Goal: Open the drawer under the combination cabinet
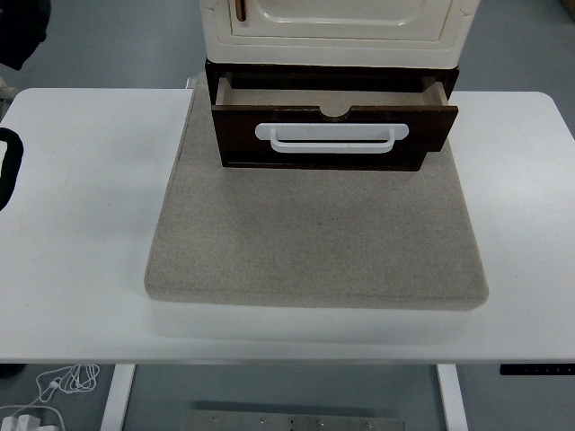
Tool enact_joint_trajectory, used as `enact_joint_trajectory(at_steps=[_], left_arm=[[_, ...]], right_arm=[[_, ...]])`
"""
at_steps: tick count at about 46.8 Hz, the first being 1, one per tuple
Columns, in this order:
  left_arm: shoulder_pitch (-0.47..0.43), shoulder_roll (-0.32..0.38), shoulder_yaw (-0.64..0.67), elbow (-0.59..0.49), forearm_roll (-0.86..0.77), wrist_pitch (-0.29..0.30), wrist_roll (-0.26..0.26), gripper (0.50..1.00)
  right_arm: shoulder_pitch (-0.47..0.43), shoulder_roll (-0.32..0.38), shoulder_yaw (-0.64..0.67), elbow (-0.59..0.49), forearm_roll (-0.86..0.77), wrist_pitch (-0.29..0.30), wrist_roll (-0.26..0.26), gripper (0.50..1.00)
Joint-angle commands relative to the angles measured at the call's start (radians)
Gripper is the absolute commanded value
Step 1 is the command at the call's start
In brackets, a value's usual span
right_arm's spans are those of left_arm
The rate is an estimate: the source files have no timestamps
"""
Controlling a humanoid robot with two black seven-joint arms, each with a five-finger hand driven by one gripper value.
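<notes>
From my feed the drawer (334, 135) is pulled partway out under the cream cabinet (334, 27), its white handle (331, 137) facing me, all sitting at the far end of the grey mat (314, 233) on the white table (81, 224). Left arm (7, 166) is only a black sliver at the left edge, w/ another dark bit in the top-left corner. No hand visible on either side, so can't tell finger state or grip.

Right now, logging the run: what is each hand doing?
Left hand: not in view; only dark arm parts show at the left edge.
Right hand: not in view.
</notes>
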Motion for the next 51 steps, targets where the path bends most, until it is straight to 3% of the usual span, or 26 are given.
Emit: enact_joint_trajectory(at_steps=[1,9,21,34,41,51], left_arm=[[0.017,0.0,-0.078,0.004,-0.002,0.0,-0.003,1.0],[0.049,0.006,-0.212,0.016,0.0,0.0,-0.05,1.0],[0.103,0.107,-0.345,0.087,-0.002,0.0,-0.1,1.0],[0.099,0.221,-0.367,0.226,0.0,0.0,-0.189,1.0],[0.102,0.23,-0.361,0.295,0.001,0.124,-0.19,1.0],[0.102,0.23,-0.329,0.438,0.012,0.247,-0.19,1.0]], right_arm=[[0.0,0.0,0.0,0.0,0.0,0.0,0.0,0.928],[0.0,0.0,0.0,0.0,0.0,0.0,0.0,0.928],[0.0,0.0,0.0,0.0,0.0,0.0,0.0,0.928],[0.0,0.0,0.0,0.0,0.0,0.0,0.0,0.928],[0.0,0.0,0.0,0.0,0.0,0.0,0.0,0.928],[0.0,0.0,0.0,0.0,0.003,0.002,0.0,0.928]])
